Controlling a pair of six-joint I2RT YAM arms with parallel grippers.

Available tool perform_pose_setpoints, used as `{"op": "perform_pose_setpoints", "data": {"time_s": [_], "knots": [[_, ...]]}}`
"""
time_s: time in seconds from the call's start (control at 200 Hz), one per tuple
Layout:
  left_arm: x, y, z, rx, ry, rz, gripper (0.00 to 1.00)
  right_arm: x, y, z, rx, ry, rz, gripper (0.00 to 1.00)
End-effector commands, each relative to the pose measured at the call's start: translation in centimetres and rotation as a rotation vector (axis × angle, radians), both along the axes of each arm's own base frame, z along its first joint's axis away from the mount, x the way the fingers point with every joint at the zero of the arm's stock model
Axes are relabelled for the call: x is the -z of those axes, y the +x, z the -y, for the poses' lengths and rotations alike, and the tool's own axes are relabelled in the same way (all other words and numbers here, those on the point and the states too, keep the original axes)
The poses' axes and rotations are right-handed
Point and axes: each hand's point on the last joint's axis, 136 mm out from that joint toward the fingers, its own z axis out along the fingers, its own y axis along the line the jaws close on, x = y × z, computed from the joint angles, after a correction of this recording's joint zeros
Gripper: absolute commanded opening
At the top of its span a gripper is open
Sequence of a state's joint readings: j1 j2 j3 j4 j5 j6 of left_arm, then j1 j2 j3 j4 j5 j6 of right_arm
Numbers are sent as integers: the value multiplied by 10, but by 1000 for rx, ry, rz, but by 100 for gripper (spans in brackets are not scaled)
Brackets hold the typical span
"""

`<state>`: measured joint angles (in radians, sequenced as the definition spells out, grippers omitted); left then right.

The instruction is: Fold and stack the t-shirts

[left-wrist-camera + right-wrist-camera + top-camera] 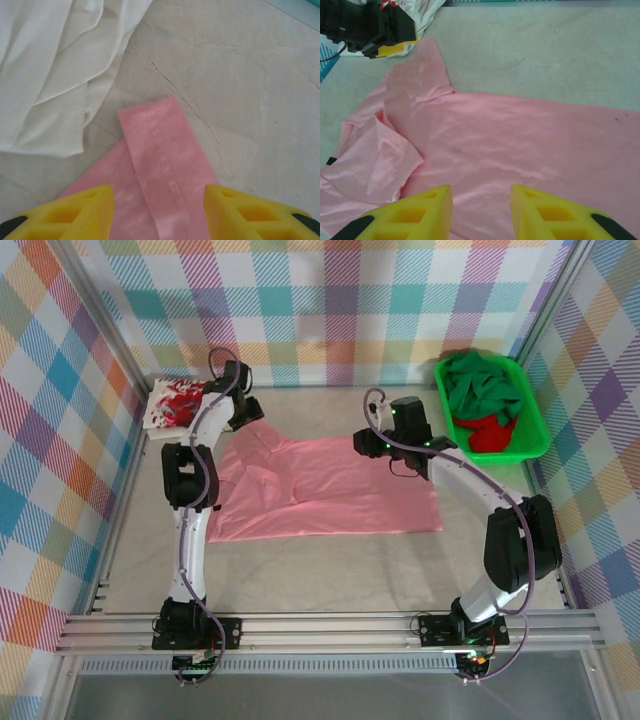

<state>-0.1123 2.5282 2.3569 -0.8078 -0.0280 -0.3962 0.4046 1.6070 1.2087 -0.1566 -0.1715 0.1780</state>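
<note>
Biggest thing on show is the plain salmon-pink soft cloth t-shirt (330,495). It's spread mostly flat in the middle of the pale grey table top (330,570). I'd guess it's light, thin and totally limp, so it'll sag and drag rather than hold any shape. Probably best pinched at a hem or sleeve edge, two spots at once, or it'll just bunch up.

Over on the right is the bright green plastic tray (533,405), with a crumpled dark green shirt (485,385) and a red shirt (492,435) balled up inside. The folded white shirt with red splashy print (175,405) sits in the far left corner.

The left gripper (159,200) hovers over the far pink sleeve. Its yellow fingers are spread and the sleeve lies loose between them, not pinched. The right gripper (481,200) is at the far edge of the shirt body, fingers parted too, with nothing in them.

Hard to make out:
- From above, the left arm covers the shirt's left side.
- The right wrist view shows a flap folded onto the body there, and I can't tell if it's a sleeve or the collar area.
- The tray pile is too tangled to find any sleeves or hems.
- The white shirt runs off the edge of the left wrist view.
</note>
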Motion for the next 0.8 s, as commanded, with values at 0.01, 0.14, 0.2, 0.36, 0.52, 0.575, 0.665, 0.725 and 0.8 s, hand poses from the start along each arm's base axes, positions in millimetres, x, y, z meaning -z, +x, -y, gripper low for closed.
{"op": "perform_pose_setpoints", "data": {"time_s": [0.01, 0.14, 0.2, 0.36, 0.52, 0.575, 0.665, 0.725, 0.8], "knots": [[7, -2, -13, -32, 32, -35, 50, -13, 1, 4, -9, -12, 68, 36], [20, 7, -19, -51, 12, -27, 49, -11, 3, 10, 9, -10, 75, 36], [29, 10, -19, -49, 2, -27, 49, -12, 3, 12, 14, 0, 77, 36], [39, 19, -15, -40, -23, -19, 43, -16, -1, 10, -2, 17, 89, 36], [36, 26, -15, -50, -26, 11, 29, -13, -4, 8, -15, 22, 74, 36], [33, 28, -16, -52, -22, 23, 28, -13, -6, 7, -21, 29, 70, 36], [27, 31, -17, -55, -18, 40, 29, -11, -7, 7, -25, 34, 64, 36], [24, 34, -17, -56, -16, 54, 29, -10, -7, 6, -31, 35, 62, 36], [18, 37, -19, -56, -9, 69, 30, -10, -8, 5, -35, 38, 62, 36]]}}
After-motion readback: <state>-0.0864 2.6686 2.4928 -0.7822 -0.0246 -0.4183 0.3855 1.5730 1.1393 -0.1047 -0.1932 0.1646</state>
